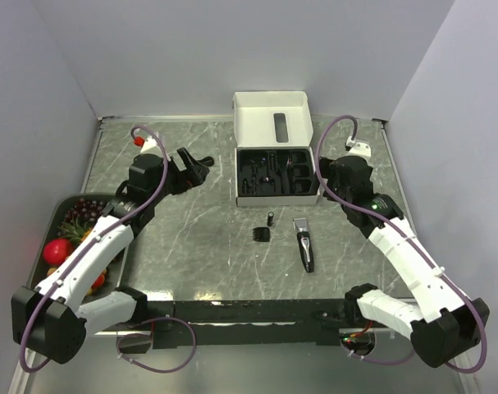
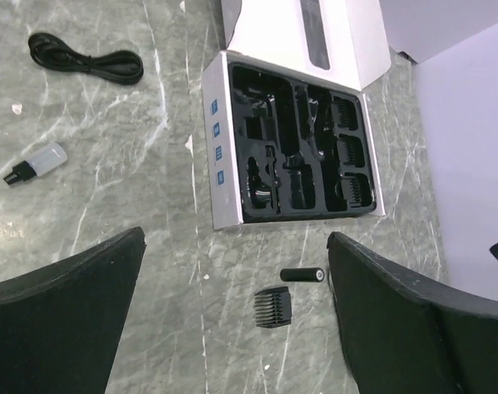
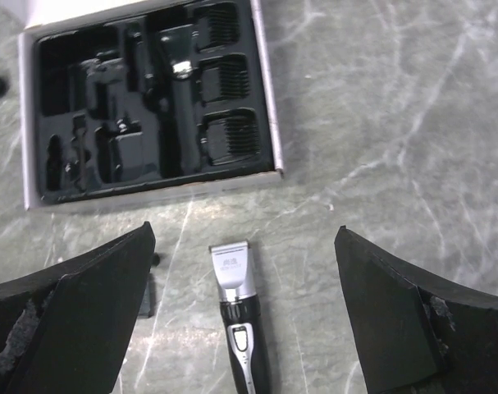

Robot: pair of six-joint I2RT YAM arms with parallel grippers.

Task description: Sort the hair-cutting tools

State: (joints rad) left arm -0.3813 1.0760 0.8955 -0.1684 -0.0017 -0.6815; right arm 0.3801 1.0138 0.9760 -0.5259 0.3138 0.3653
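Observation:
The black-and-silver clipper (image 1: 303, 245) lies on the table in front of the open box (image 1: 242, 199), blade end toward it. It also shows in the right wrist view (image 3: 240, 320), below my open, empty right gripper (image 3: 244, 232). The black comb guard (image 2: 274, 307) and the small black cylinder (image 2: 303, 274) lie side by side left of the clipper, below my open, empty left gripper (image 2: 236, 236). The coiled black cable (image 2: 84, 59) lies far left of the box. In the top view the left gripper (image 1: 196, 167) hovers left of the box and the right gripper (image 1: 322, 176) at its right edge.
The box's black insert (image 2: 294, 148) holds several comb guards in its slots; its white lid (image 1: 273, 119) stands open behind. A small clear bottle with a black cap (image 2: 35, 162) lies near the cable. A tray of fruit (image 1: 55, 215) sits at the left table edge.

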